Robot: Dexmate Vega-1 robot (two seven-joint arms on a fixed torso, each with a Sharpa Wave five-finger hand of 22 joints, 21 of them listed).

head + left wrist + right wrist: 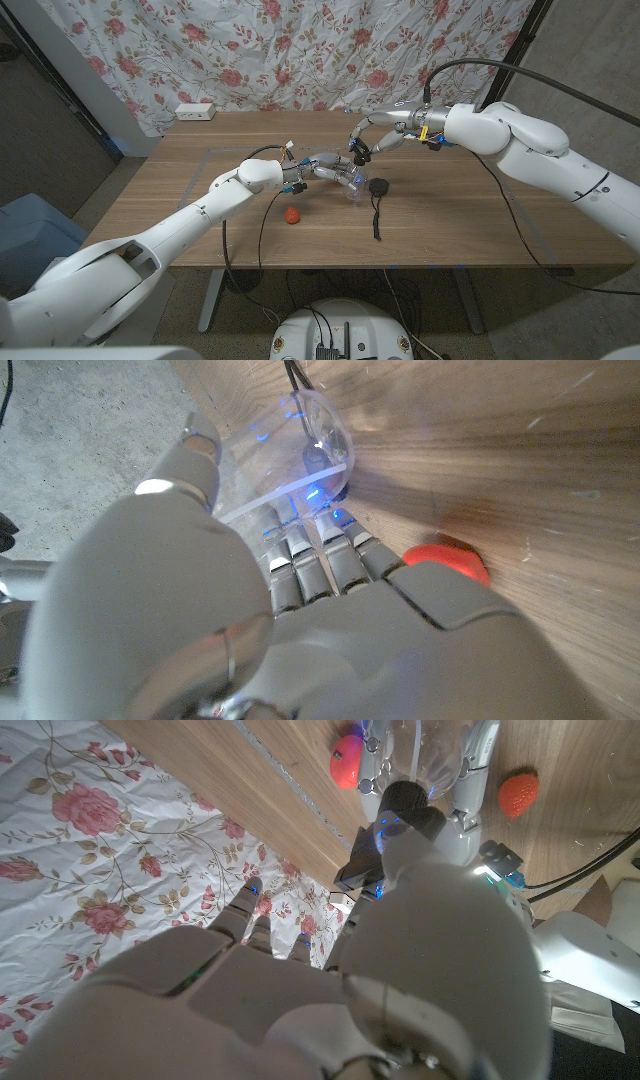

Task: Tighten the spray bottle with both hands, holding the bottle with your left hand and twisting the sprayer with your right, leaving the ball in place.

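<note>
Head view — bottle (pixel 345 180) in left hand (pixel 322 172)

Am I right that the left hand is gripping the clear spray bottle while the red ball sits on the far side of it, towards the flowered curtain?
Not quite. The left hand does grip the spray bottle, but the head view shows the red ball on the near side of it, towards the robot, not towards the curtain.
</note>
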